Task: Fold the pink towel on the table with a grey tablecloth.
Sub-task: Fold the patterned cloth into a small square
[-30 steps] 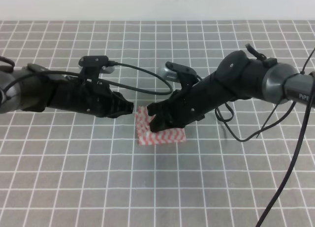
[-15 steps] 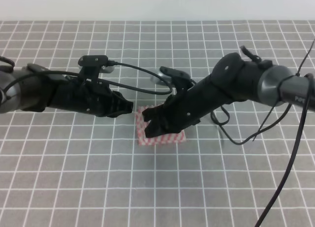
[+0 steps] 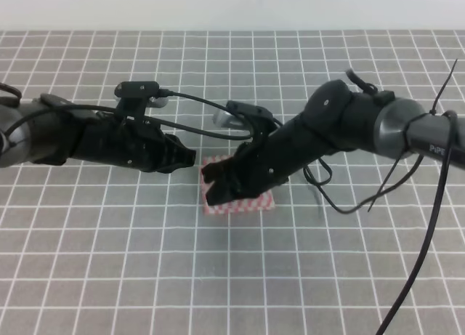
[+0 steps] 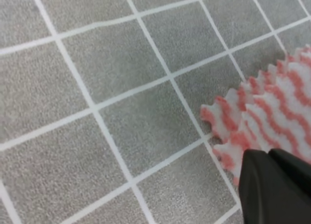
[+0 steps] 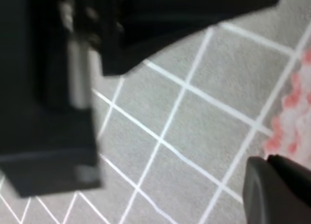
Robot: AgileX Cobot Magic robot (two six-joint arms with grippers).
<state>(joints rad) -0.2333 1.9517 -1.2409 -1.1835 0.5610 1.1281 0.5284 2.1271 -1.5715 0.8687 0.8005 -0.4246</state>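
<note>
Towel point(image 3: 243, 202): lies on the grey gridded table point(image 3: 109, 262) near the middle of the high view, mostly hidden under the right gripper; only its front strip, left edge, upper left corner and right corner show there.

Towel and left gripper point(image 3: 190, 158): the tip stops just beside the towel's upper left corner. In the left wrist view the towel point(image 4: 272, 110) shows two stacked zigzag edges (so it looks layered there), with the dark fingers point(image 4: 277, 185) at the frame's lower right, overlapping the cloth's edge.

Towel and right gripper point(image 3: 214, 182): the tip sits over the towel's left part, low to the cloth. In the right wrist view only a pink jagged edge point(image 5: 296, 117) shows at the right border, beside the dark finger point(image 5: 277, 190).

Left jaws: look together at the tip; whether they pinch cloth cannot be told.

Right jaws: cannot tell (the fingers are a dark mass in both views).

Left arm: stretched in from the left, nearly level, pointing right.

Right arm: reaches in from the right, sloping down and leftward across the towel; cables loop beneath it.
</note>
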